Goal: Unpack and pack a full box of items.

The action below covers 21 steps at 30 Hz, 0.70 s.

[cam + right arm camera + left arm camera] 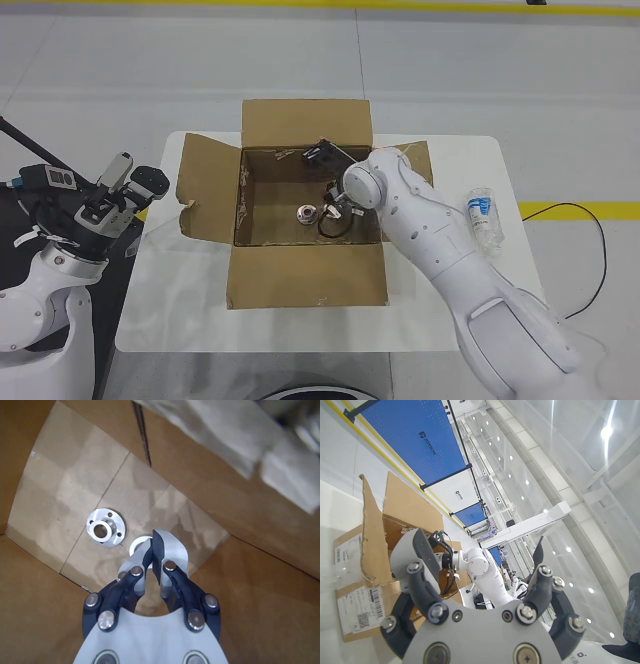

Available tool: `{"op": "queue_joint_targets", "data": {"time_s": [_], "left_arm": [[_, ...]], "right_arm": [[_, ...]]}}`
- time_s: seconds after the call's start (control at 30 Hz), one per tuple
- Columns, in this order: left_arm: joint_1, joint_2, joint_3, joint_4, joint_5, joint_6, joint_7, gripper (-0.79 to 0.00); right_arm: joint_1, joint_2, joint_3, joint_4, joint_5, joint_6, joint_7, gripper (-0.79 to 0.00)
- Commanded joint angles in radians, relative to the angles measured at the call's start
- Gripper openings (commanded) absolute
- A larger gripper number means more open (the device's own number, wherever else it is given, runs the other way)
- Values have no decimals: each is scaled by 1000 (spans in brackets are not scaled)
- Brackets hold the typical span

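While inside box (52, 465), right claw (151, 545) closed beside flange (106, 528)

Bright ceiling lamps (606, 431), soft shadows

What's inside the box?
A metal flange and a white ring lie on the box floor. The right gripper covers part of the ring.

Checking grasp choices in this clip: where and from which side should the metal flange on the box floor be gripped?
Probably the raised central hub of the metal flange, from straight above. It lies flat on the cardboard box floor, bore up, so its thin rim sits flush with little to pinch, while the hub stands proud.
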Motion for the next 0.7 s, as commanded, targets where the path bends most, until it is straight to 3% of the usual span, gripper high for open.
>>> {"op": "queue_joint_targets", "data": {"time_s": [0.0, 0.2, 0.67], "left_arm": [[0, 0, 0, 0, 0, 0, 0, 0], [0, 0, 0, 0, 0, 0, 0, 0], [0, 0, 0, 0, 0, 0, 0, 0]], "right_arm": [[-5, 4, 7, -6, -4, 0, 26, -529], [-23, 14, 22, -15, -17, -2, 73, -496], [-45, 4, 17, 6, -50, 22, 13, -539]]}}
